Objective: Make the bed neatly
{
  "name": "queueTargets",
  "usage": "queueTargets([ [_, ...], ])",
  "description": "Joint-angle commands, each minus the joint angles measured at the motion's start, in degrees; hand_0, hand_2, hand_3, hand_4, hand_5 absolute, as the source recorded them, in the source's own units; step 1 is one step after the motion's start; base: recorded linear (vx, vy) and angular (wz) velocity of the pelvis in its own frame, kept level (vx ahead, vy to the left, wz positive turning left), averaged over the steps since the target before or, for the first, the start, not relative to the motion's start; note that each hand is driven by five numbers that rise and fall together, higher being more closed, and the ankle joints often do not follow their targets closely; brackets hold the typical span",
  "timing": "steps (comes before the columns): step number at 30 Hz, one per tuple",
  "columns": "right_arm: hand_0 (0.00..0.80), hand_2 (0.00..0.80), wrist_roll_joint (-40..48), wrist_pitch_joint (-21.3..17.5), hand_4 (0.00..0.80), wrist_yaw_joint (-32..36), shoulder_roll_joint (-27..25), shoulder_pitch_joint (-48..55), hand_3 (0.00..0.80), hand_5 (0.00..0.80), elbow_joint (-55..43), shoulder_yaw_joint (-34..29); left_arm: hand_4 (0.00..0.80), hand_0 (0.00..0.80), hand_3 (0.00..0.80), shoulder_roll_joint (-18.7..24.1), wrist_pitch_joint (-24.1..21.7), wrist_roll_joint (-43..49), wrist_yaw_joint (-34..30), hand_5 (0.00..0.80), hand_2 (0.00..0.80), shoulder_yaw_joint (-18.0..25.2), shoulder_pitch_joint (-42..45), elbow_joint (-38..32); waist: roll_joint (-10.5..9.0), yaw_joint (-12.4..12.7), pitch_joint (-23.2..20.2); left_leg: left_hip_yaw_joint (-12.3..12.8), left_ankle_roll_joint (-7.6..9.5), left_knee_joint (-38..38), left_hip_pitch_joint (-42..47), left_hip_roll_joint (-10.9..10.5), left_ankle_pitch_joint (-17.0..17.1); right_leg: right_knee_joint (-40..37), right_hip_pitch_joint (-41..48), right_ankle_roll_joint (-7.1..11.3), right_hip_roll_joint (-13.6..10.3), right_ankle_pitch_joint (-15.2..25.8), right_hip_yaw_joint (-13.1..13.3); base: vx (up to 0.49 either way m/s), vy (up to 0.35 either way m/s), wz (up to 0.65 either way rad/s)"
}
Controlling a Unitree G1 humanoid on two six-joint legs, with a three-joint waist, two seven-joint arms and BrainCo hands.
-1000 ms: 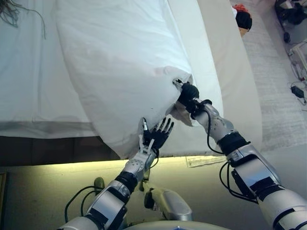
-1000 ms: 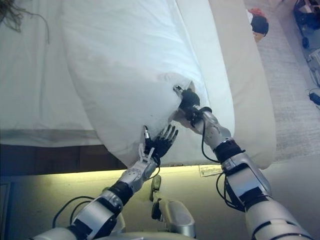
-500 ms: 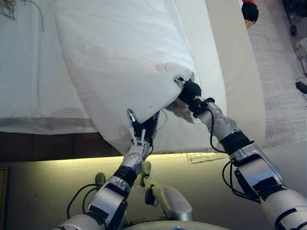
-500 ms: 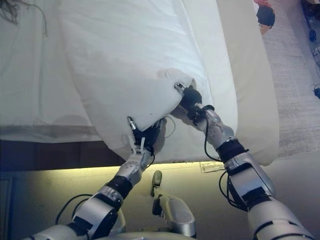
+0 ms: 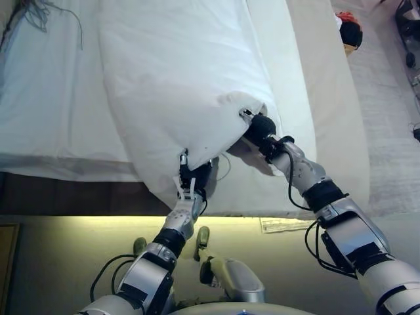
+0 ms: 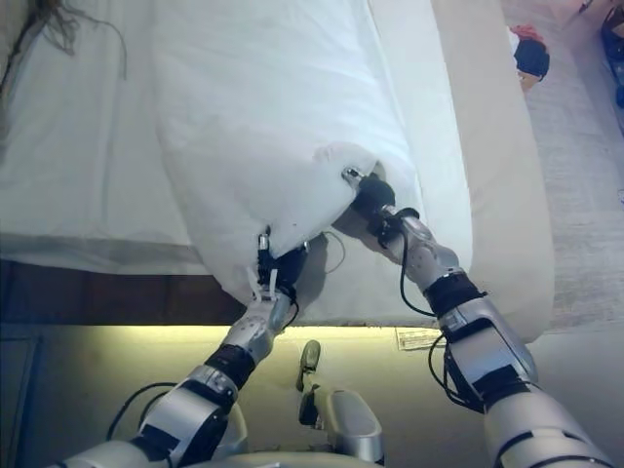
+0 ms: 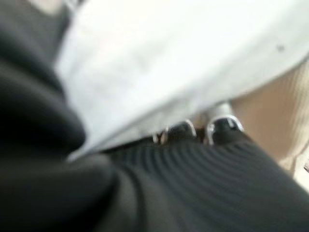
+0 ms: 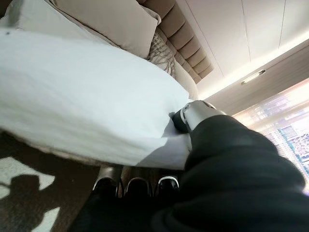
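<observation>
- The duvet (image 5: 177, 85) is lying across the bed (image 5: 52, 131), its near edge being held up off the sheet
- That edge is being pinched by the right hand (image 5: 259, 126) and gripped by the left hand (image 5: 195, 176)
- Probable step: spreading; next, the edge is likely needing an even pull towards the bed's near side

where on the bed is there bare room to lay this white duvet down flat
The white sheet is bare to the left of the raised white duvet. A bare cream strip runs along the duvet's right side. It is crowded at the near edge, where the left hand and right hand grip the duvet.
</observation>
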Motion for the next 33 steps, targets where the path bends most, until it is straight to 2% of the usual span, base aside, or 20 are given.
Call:
queueTargets([
  [1,0.0,0.0,-1.5,-1.0,0.0,-0.5,-5.1,-1.5,0.0,0.0,1.1,-4.8,0.8,0.8,0.8,-1.9,-0.1,-0.7,-3.1,0.8,0.8,-0.3,-1.1,-2.9,2.2,2.4,-5.3,-1.9,0.86,-1.9,-2.1,0.5,0.6,5.8,3.4,6.5,-4.7,-8.1,-2.0,0.05,0.099,0.05],
  [6,0.0,0.0,-5.3,3.2,0.0,0.2,-4.5,1.8,0.0,0.0,4.0,-4.8,0.8,0.8,0.8,-0.4,0.5,-0.7,-2.5,0.8,0.8,1.6,0.3,-3.7,3.46,3.1,-7.5,-2.3,0.93,-2.5,-0.3,-0.3,0.4,5.2,5.3,6.74,-5.6,-8.5,-2.6,0.068,0.102,0.07],
  [9,0.0,0.0,-9.8,5.1,0.0,2.6,-2.2,7.3,0.0,0.0,4.9,-4.4,0.8,0.8,0.8,1.2,1.8,-0.7,-2.3,0.8,0.8,3.4,2.0,-4.5,4.18,3.6,-9.4,-2.5,1.02,-2.8,0.9,-0.8,0.2,4.8,6.6,6.97,-6.1,-8.6,-3.1,0.101,0.116,0.07],
  [13,0.0,0.0,-15.6,6.3,0.0,8.2,1.0,16.9,0.0,0.0,6.9,-2.9,0.8,0.8,0.8,3.7,3.9,-0.7,-3.1,0.8,0.8,5.8,5.5,-5.6,5.37,4.3,-11.9,-3.1,1.3,-3.3,2.4,-1.7,-0.1,4.2,8.3,7.15,-6.7,-8.6,-3.5,0.095,0.121,0.09],
  [15,0.0,0.0,-18.4,7.0,0.0,13.1,2.0,23.8,0.0,0.0,8.4,-3.4,0.8,0.8,0.8,5.1,5.1,-0.7,-4.1,0.8,0.8,7.8,8.3,-6.0,6.12,4.7,-13.2,-3.3,1.48,-3.3,3.1,-2.2,-0.1,4.1,9.1,7.28,-7.0,-8.6,-3.8,0.096,0.142,0.13],
  [17,0.0,0.0,-23.0,5.9,0.0,19.4,3.1,30.8,0.0,0.0,12.5,-4.3,0.8,0.8,0.8,7.2,7.1,-0.7,-5.9,0.8,0.8,11.5,11.5,-5.6,6.95,5.1,-14.3,-3.5,1.72,-3.5,3.8,-2.7,-0.2,3.7,10.0,7.43,-7.2,-8.5,-4.0,0.066,0.143,0.08],
  [20,0.0,0.0,-27.6,5.1,0.0,23.6,3.9,36.2,0.0,0.0,18.1,-5.3,0.8,0.8,0.8,9.3,8.2,-0.7,-7.9,0.8,0.8,16.0,14.2,-4.8,7.7,5.5,-15.4,-3.6,1.94,-3.6,4.4,-3.2,-0.2,3.0,10.9,7.59,-7.4,-8.3,-4.2,0.03,0.112,0.08],
  [22,0.0,0.0,-29.2,4.4,0.0,24.4,4.4,38.9,0.0,0.0,21.0,-6.2,0.8,0.8,0.8,10.4,8.7,-0.7,-9.1,0.8,0.8,19.3,15.6,-4.1,8.2,5.7,-16.0,-3.7,2.02,-3.6,4.6,-3.5,-0.3,2.8,11.3,7.6,-7.5,-8.4,-4.3,0.033,0.113,0.02],
  [23,0.0,0.0,-30.5,3.4,0.0,25.0,4.8,40.4,0.0,0.0,23.9,-7.6,0.8,0.8,0.8,11.8,9.9,-0.7,-10.0,0.8,0.8,22.5,16.8,-3.3,8.55,6.0,-16.3,-3.8,2.09,-3.5,4.8,-3.7,-0.3,2.9,11.6,7.56,-7.5,-8.5,-4.4,0.03,0.104,0.02],
  [27,0.0,0.0,-31.4,2.9,0.0,24.6,5.8,43.0,0.0,0.0,26.9,-10.5,0.8,0.8,0.8,14.2,10.3,-0.7,-9.8,0.8,0.8,28.7,19.3,-3.3,9.11,6.3,-16.8,-4.4,2.34,-3.2,5.0,-4.2,-0.4,3.4,12.0,7.43,-7.6,-9.0,-4.6,0.014,0.089,0.05],
  [33,0.0,0.0,-30.8,1.8,0.0,24.8,5.4,44.6,0.0,0.0,29.8,-14.8,0.8,0.8,0.8,19.3,11.0,4.2,-10.1,0.8,0.8,38.6,23.4,-0.5,9.91,7.8,-17.5,-5.6,2.63,-3.3,5.5,-5.0,-0.7,3.3,13.1,7.27,-7.7,-9.7,-5.6,0.022,0.067,0.06],
])
